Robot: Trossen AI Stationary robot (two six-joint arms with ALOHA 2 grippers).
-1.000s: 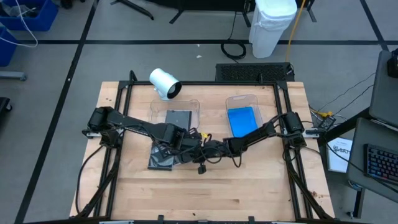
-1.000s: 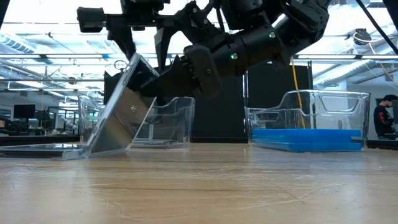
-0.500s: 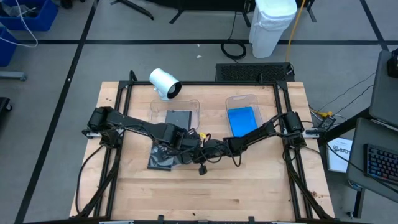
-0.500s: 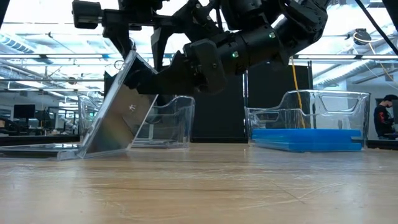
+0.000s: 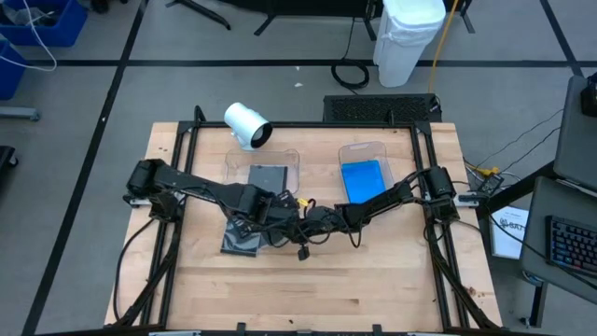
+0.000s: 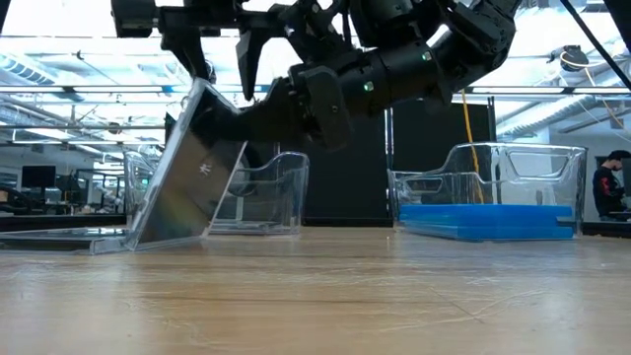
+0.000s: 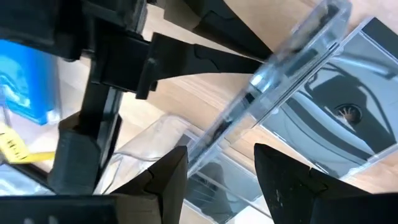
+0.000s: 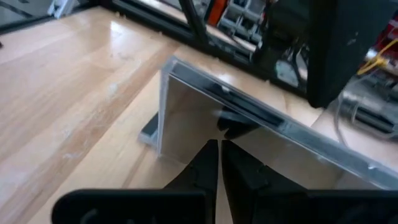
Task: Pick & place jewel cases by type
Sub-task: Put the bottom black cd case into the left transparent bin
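Observation:
A dark grey/clear jewel case stands tilted, its lower edge resting on another case that lies flat on the table. My left gripper hangs open above it. Its fingers stand on either side of the case's upper edge; whether they touch it I cannot tell. My right gripper is shut against the tilted case's underside. One grey case lies in the left clear tray. Blue cases lie in the right tray. My right gripper presses its shut fingertips against the shiny lower face of the tilted case, a little below the upper edge. The fingers come nearly level from the table's right side. The case leans on them, with its lower edge down on the flat case.
A white cylinder lies at the table's far left, beside the left tray. The right tray stands clear of both arms. The nearest third of the wooden table holds nothing.
The tilted case has tipped a little steeper: its upper edge has gone up and toward the table's left, while its lower edge stayed put. My left gripper has risen slightly with that edge, still open. My right gripper stayed shut against the case.

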